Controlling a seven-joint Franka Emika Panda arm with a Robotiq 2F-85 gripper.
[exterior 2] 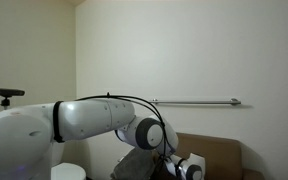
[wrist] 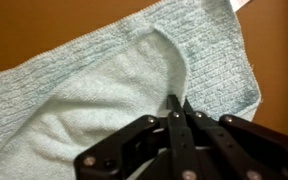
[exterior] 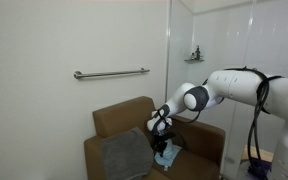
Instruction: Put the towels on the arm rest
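Arm reaches across and bends down over the brown armchair — gripper pointing down, fingers together, pinching a raised fold of the pale blue towel. Grey towel lies just beside it on the chair.

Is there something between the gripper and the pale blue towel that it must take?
No, nothing visible. In the wrist view the gripper is shut directly on a raised fold of the pale blue towel. In an exterior view the dark grey towel lies beside it, not between them.
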